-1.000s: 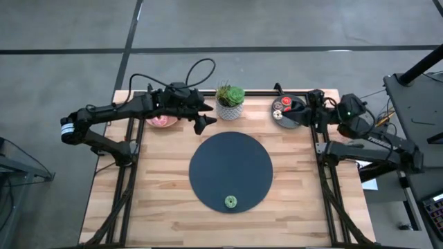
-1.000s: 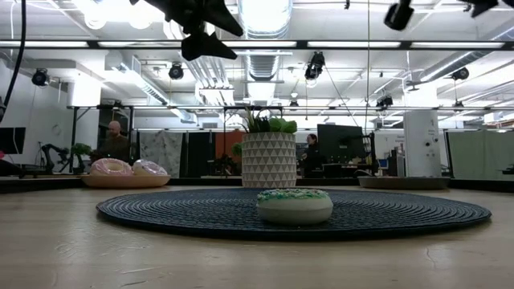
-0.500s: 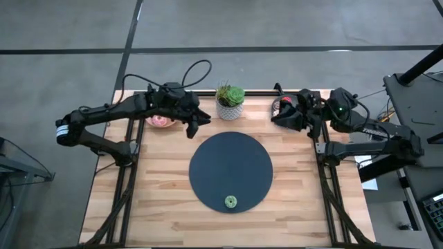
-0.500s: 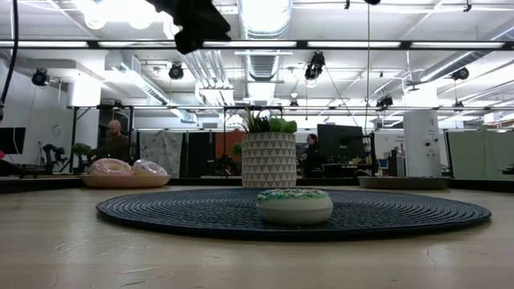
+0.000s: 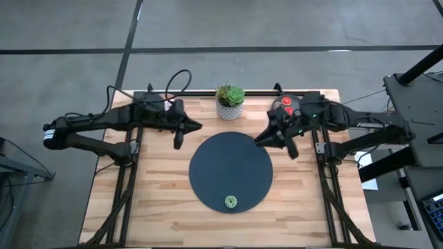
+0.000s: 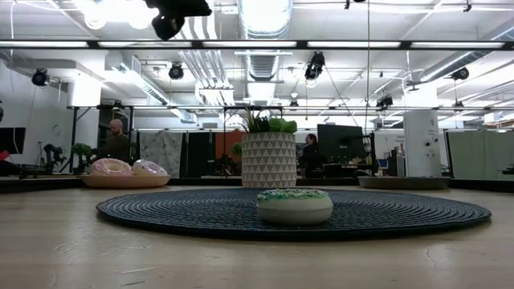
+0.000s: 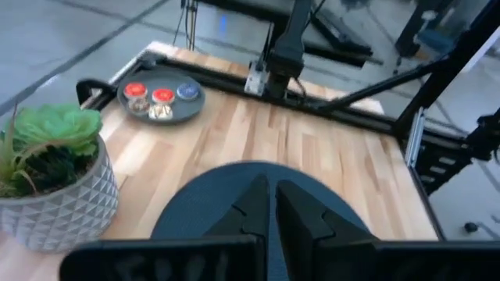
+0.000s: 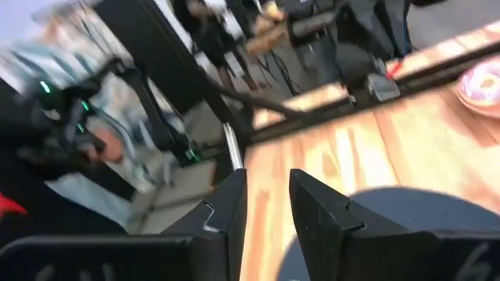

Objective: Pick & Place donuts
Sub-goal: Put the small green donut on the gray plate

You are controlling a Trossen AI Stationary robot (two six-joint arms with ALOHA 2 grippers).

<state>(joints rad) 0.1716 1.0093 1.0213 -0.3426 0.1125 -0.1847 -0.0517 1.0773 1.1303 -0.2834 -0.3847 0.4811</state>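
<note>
Here the green donut (image 5: 230,202) lies flat near the near edge of the large dark round mat (image 5: 231,171); being a ring, it has no long axis to speak of, and its frosted face points straight up (the low view shows a pale body under a green-and-white top (image 6: 294,205)). Nothing touches it.

On the far left of the table a pink plate (image 6: 125,181) carries two larger frosted donuts (image 6: 111,167), lying flat side by side. On the far right a grey plate (image 7: 160,104) holds small donuts: two red ones (image 7: 136,90) and a blue one (image 7: 187,90) can be made out in the left wrist view, all flat, holes upward.

The left gripper (image 5: 178,136) hangs above the table just left of the mat's far-left rim, its fingers (image 7: 251,211) pressed together with nothing between them. The right gripper (image 5: 277,140) hangs over the mat's far-right rim, near the grey plate; its fingers (image 8: 316,204) stand a narrow gap apart, and no donut shows between them.

A potted plant (image 5: 230,101) in a patterned white pot stands between the two plates at the far edge.
</note>
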